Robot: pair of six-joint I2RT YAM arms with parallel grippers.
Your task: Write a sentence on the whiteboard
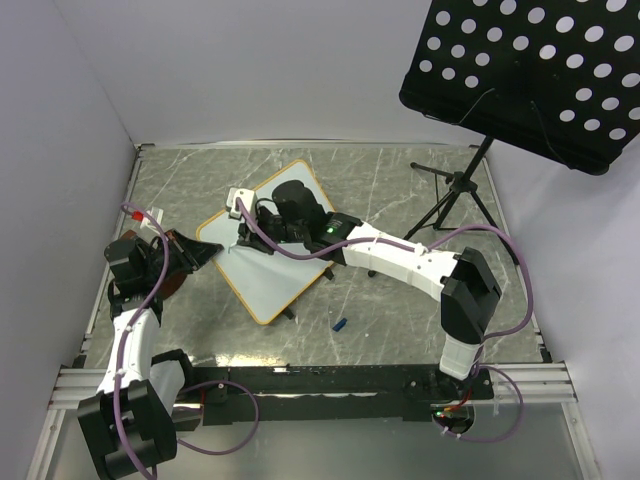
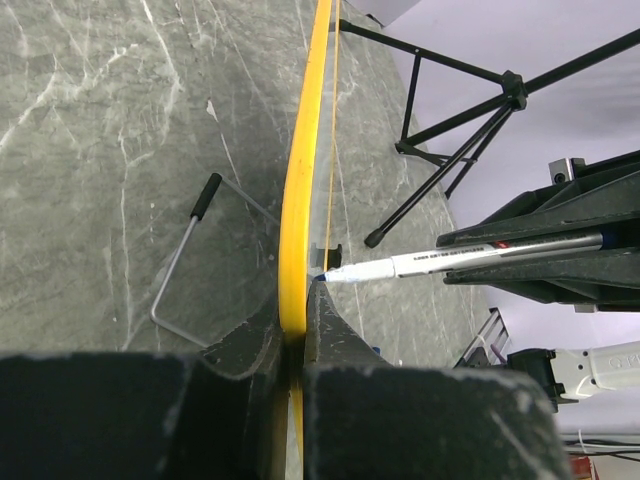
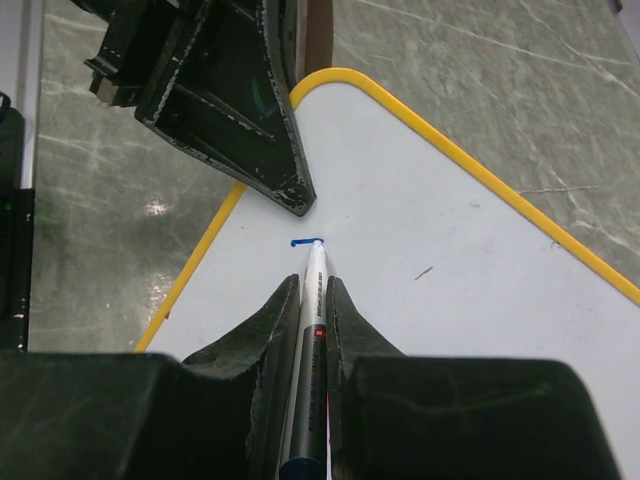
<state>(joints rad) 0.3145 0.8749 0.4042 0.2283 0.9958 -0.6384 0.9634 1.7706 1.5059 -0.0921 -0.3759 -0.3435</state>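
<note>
The left pincer (image 2: 297, 322) is clenched on the thin yellow-orange rim of the small white rectangular whiteboard (image 3: 470, 260) with rounded corners. It grips near one corner, with a finger on each face. The right pincer (image 3: 312, 290) grasps a slim white marker pen (image 3: 314, 268), and its jaws stand only as far apart as the barrel between them. The pen's blue tip touches the board just ahead of the right fingertips and close beside the left pincer's finger.

At the tip sits a single short blue stroke (image 3: 306, 241) with a small hook, the only writing that can be seen. A faint dark fleck lies further out to the right of the right pincer.

The whiteboard sits corner-on upon the grey marbled counter (image 1: 400, 190), with both pincers near one corner.

From above, the right arm covers the board's far half, but the stroke can be seen there. The left wrist camera sees the board only edge-on. A small blue object (image 1: 339, 324) on the counter nearer the arm bases is too small to identify.
</note>
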